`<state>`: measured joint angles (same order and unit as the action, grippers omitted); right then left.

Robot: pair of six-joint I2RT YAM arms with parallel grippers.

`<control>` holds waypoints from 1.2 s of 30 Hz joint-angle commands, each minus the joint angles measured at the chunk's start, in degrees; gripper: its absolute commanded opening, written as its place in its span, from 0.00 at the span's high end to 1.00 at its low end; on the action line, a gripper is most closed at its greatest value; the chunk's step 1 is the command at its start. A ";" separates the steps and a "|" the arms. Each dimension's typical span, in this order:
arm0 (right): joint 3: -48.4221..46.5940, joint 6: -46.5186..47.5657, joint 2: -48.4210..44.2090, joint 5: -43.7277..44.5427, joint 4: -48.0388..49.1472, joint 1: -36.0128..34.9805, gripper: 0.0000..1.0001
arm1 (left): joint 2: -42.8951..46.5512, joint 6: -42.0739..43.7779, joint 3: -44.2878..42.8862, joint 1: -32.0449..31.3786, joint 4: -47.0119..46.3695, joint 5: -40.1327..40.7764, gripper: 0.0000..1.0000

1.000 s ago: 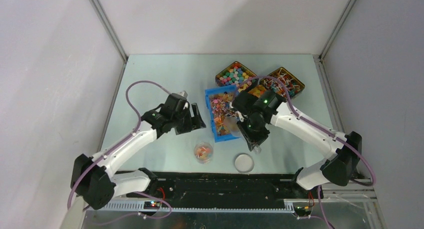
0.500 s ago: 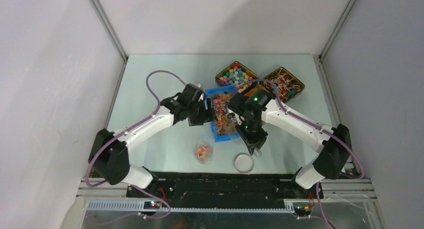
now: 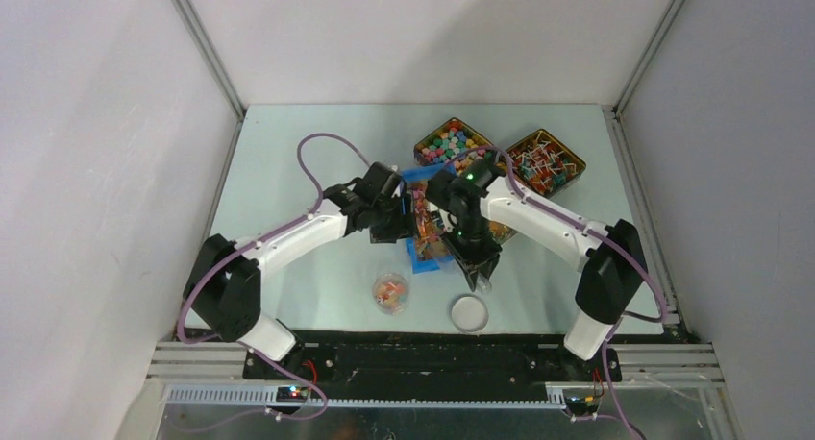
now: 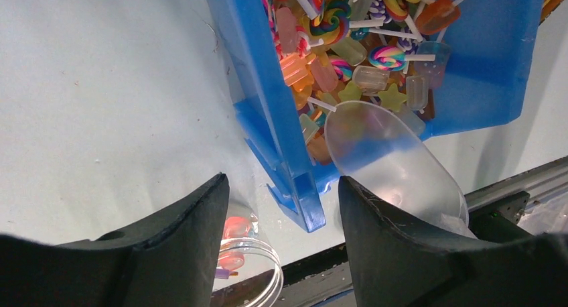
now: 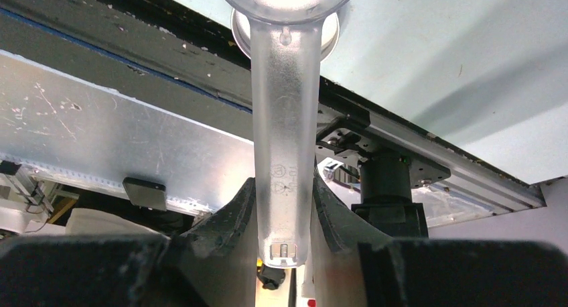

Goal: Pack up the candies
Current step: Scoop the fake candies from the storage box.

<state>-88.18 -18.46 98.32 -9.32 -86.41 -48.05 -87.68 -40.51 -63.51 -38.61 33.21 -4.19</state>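
Note:
The candies (image 4: 362,76) are small orange, pink and yellow sweets mixed with lollipops in a blue bin (image 3: 415,259). My left gripper (image 3: 392,217) is open at the bin's left wall. In the left wrist view the left gripper (image 4: 281,183) straddles the bin's near left corner (image 4: 301,200). My right gripper (image 3: 476,265) is shut on the handle of a clear plastic scoop (image 5: 285,139). The scoop's bowl (image 4: 395,163) is held over the bin's near end. A clear jar (image 3: 390,292) with a few candies stands in front of the bin, and also shows in the left wrist view (image 4: 251,273).
A round lid (image 3: 469,311) lies right of the jar. Two dark tins stand behind the bin: one with coloured sweets (image 3: 452,142), one with lollipops (image 3: 545,159). The black rail (image 3: 423,349) runs along the near edge.
My left arm has swung right from the open table to the bin's left wall. My right arm has shifted slightly left, keeping the scoop over the bin.

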 commanded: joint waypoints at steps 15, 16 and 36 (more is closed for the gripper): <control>-11.37 0.28 10.39 -4.27 -3.58 2.87 1.00 | 0.33 1.66 -1.47 -1.27 -0.49 2.88 0.40; -12.29 0.16 11.43 -4.40 -3.45 2.92 1.00 | 0.19 1.66 -1.45 -1.33 -0.64 2.83 0.41; -13.95 -2.48 15.18 0.82 11.80 5.62 1.00 | -1.97 1.07 -1.28 -1.77 -2.89 1.47 0.60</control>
<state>-101.93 -20.53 112.64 -11.86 -83.50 -42.98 -89.03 -40.03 -63.51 -40.01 31.11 -2.74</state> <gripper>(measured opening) 0.295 0.416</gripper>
